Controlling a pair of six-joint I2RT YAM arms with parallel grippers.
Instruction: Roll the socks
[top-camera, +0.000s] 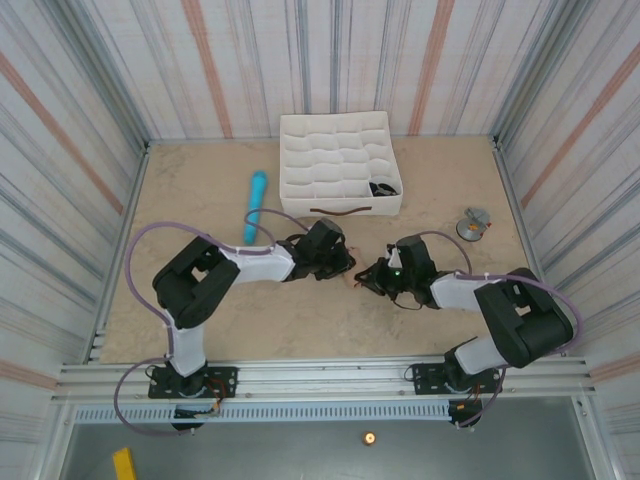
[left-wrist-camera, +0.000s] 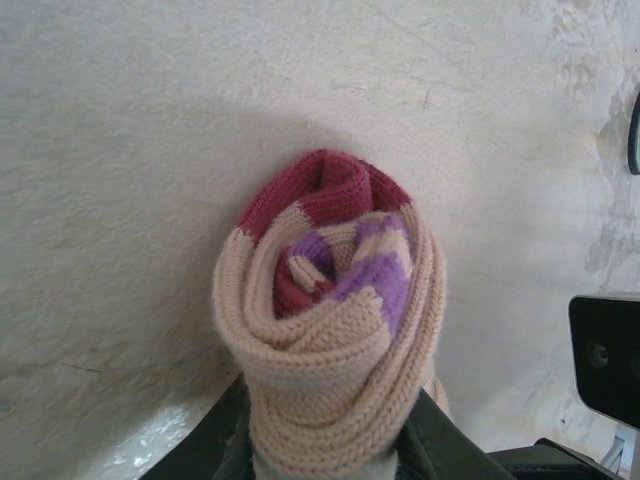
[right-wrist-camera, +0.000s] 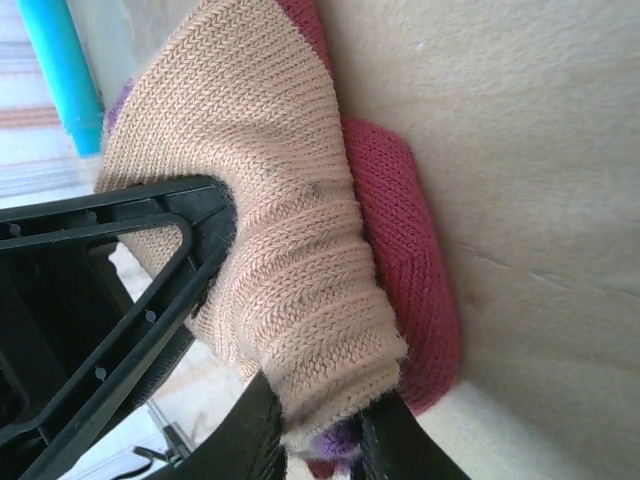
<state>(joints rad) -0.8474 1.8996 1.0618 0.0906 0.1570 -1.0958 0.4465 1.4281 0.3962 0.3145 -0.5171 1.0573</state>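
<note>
Mid-table, your left gripper (top-camera: 345, 265) and right gripper (top-camera: 372, 275) both pinch narrowly on the beige sock (left-wrist-camera: 330, 300), loosely coiled and still being rolled, while a dark item (top-camera: 383, 187), likely sunglasses, sits in the organizer (top-camera: 320, 150) at 12 o'clock.

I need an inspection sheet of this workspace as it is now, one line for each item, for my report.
Surface: beige table, faint marks, nothing spilled.
Job's things: beige sock partly rolled, between both grippers.
Clutter: dark item, likely sunglasses, in a front-right compartment of the white organizer; light-blue cylinder left of the organizer; small grey object at the right.
Grippers: left gripper shut on the roll; right gripper shut on one end of it.
Cables: lilac cables loop along both arms, apart from the sock.
Surroundings: striped walls on three sides.
</note>
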